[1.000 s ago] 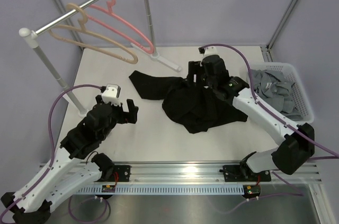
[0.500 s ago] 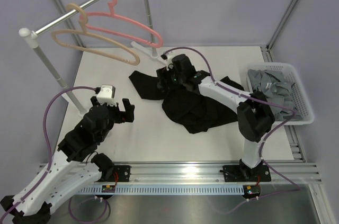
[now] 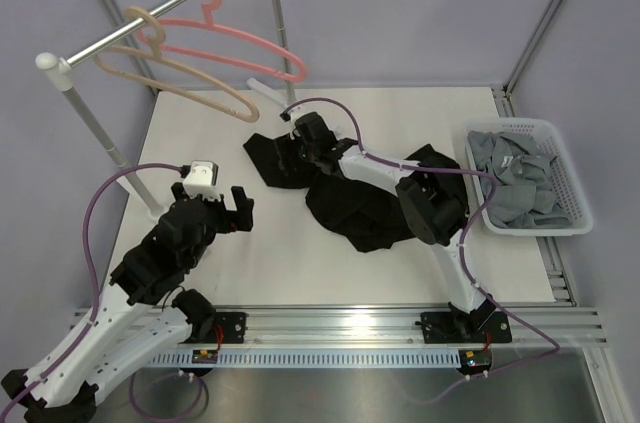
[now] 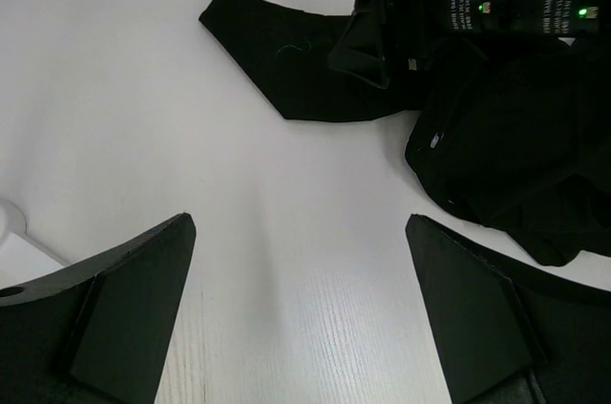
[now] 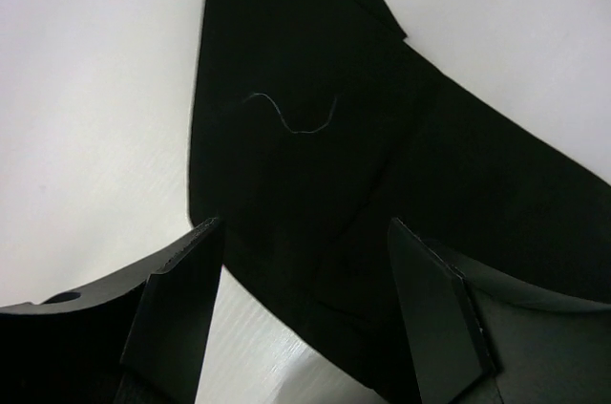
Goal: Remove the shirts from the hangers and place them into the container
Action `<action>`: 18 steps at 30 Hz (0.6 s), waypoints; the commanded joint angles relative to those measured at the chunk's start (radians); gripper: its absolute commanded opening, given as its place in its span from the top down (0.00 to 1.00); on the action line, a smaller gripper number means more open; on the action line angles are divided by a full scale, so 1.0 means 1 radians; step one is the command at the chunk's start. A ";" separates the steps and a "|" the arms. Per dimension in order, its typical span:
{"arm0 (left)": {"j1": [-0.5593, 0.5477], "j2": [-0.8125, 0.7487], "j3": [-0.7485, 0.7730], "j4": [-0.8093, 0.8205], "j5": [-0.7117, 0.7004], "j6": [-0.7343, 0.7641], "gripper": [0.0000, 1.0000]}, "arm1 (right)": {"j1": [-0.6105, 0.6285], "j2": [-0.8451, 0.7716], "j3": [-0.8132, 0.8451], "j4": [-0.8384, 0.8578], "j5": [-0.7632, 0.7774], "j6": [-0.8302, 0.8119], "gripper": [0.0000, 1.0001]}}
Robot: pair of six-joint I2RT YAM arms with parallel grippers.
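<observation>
The left tool (image 4: 298,224) stands spread wide over bare bench (image 3: 290,263), left of the black shirt (image 3: 370,208), holding nothing. That shirt lies crumpled, one sleeve (image 3: 268,158) stretched out leftward. The right tool (image 5: 305,227) hangs over this sleeve, fingers spread; whether they touch the cloth is hard to tell. Right of the black shirt, the grey shirt (image 3: 510,178) fills the white basket (image 3: 540,231). Far left of it, the pink hanger (image 3: 296,67) and beige hanger (image 3: 248,103) hang bare on the rail (image 3: 100,42).
</observation>
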 commanded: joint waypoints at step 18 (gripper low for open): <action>0.008 -0.012 -0.003 0.037 -0.015 -0.012 0.01 | 0.082 0.155 0.183 -0.240 0.255 0.045 0.43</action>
